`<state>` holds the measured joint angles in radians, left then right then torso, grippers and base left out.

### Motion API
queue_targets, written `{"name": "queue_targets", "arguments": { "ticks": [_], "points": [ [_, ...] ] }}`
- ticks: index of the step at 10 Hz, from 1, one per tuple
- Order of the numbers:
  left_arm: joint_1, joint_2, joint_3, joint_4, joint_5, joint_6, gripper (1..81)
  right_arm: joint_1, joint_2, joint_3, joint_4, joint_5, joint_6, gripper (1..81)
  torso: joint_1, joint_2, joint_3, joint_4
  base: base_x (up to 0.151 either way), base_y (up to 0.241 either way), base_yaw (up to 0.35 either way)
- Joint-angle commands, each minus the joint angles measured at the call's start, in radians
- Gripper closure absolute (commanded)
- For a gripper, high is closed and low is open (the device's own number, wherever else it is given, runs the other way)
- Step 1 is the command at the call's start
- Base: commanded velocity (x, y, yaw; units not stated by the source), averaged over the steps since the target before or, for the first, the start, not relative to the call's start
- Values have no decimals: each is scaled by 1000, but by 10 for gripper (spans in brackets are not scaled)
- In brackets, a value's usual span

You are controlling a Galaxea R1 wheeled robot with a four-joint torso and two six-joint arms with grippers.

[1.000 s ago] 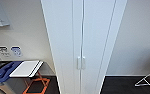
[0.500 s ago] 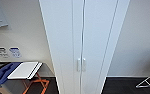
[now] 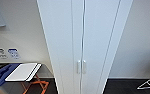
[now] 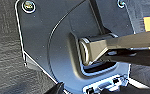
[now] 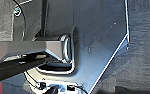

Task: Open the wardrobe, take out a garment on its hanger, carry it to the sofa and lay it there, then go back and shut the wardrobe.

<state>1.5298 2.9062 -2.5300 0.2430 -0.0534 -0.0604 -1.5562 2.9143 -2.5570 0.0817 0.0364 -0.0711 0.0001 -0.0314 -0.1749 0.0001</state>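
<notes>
Nearer now: smooth white flat-doored wardrobe (image 3: 83, 45), shut.

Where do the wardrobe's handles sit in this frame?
In the head view the handles sit low at the centre, either side of the seam between the wardrobe's two shut doors, right of the table with orange legs.

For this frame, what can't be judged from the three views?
- Inside of the wardrobe, head view: both doors are shut, so any contents are hidden.
- Wardrobe top and base, head view: cut off by the picture's edges.
- Two wall signs, head view: text too small to read.
- Metal rack, head view: cut off at the right edge.
- Gripper fingers, both wrist views: all but the tips are cut off at the bottom edge.
</notes>
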Motion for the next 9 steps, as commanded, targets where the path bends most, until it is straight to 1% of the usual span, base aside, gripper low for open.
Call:
{"name": "queue_targets", "arguments": {
  "ticks": [1,9],
  "points": [
    [-21,-8,5,1,56,1,10,26,-5,2,3,-62,-4,10,0,0,0,0,76,0,0],
    [-21,-5,5,1,56,1,10,29,5,2,1,-64,-4,10,0,0,0,0,75,0,0]
  ]
}}
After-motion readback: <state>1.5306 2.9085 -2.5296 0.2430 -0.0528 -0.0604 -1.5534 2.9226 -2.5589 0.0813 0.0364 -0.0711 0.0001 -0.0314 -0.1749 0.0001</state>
